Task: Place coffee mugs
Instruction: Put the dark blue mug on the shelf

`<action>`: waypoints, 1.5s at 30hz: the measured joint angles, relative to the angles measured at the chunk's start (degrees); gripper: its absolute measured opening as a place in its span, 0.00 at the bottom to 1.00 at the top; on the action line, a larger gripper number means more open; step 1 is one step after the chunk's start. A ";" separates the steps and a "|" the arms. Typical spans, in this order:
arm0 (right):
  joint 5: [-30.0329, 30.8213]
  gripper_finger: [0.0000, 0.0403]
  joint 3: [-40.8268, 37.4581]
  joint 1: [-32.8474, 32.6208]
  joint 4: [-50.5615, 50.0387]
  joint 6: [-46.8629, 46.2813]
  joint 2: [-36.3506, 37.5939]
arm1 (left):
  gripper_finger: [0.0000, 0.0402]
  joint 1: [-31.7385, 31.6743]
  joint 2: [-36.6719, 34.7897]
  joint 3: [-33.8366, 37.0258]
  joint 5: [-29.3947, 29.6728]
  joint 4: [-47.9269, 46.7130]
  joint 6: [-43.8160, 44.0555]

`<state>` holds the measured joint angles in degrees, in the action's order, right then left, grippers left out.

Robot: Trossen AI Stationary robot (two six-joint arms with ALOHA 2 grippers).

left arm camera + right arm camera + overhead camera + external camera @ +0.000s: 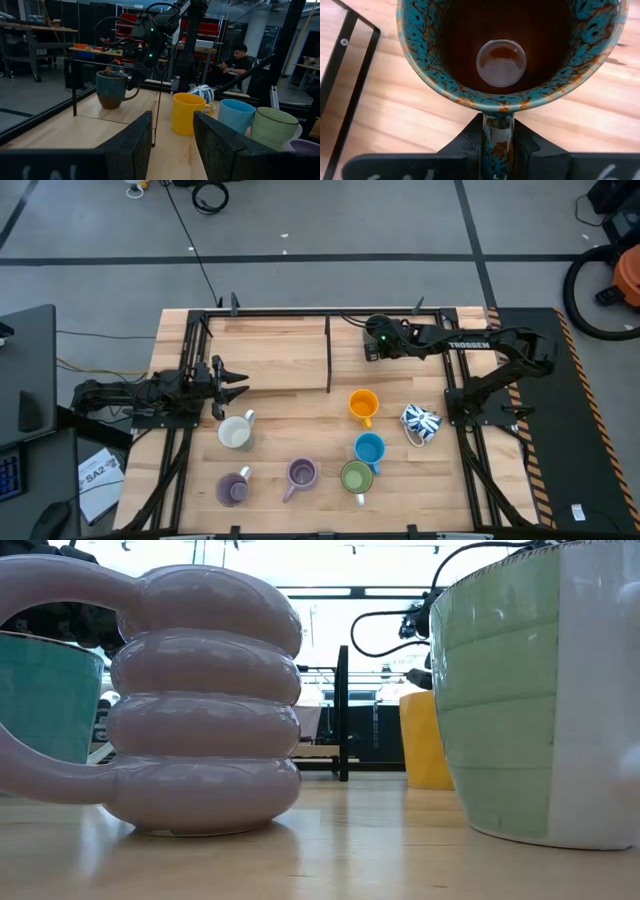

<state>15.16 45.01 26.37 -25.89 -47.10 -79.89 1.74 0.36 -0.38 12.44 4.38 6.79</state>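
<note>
My right gripper (pixel 378 340) is over the table's far right part, shut on a dark teal speckled mug (pixel 111 89) that shows upright in the left wrist view and is hidden under the gripper in the high view. My left gripper (pixel 235 383) is open at the left side, just beyond the white mug (pixel 237 431). Standing on their bases on the near half are two purple mugs (pixel 232 489) (pixel 301 473), the green (pixel 357 476), blue (pixel 369 448) and orange (pixel 363 405) mugs. The white mug with blue pattern (pixel 421 422) lies tilted. My right gripper (pixel 496 125) pinches the teal mug's handle (pixel 496 137) between its two fingers, which lie one on each flat side of it. The fingers slant down from above and from the table's right. The mug stays upright with its mouth up; whether its base (pixel 111 106) touches the table, I cannot tell.
A thin dark frame edges the table's far half, with a divider bar (pixel 328 352) down its middle just left of the held mug. The far left section (pixel 265 350) is bare wood. A seated person (pixel 240 62) shows in the room beyond the table.
</note>
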 joint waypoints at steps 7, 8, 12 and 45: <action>-0.48 0.14 1.68 0.02 -0.90 2.17 2.08 | 0.37 -0.02 0.00 0.01 0.00 0.00 0.02; -0.42 0.14 2.37 0.02 -0.92 2.62 2.26 | 0.37 0.00 0.00 0.00 0.01 0.00 0.00; -0.04 0.14 5.42 0.02 -2.15 5.03 2.33 | 0.37 -0.02 0.00 0.00 0.01 0.00 0.02; -4.70 0.14 31.06 -7.06 -6.51 18.64 2.27 | 0.38 0.00 0.00 0.00 0.00 0.00 0.03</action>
<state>10.46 76.08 19.31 -32.40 -28.47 -77.62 1.74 0.36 -0.38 12.44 4.38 6.82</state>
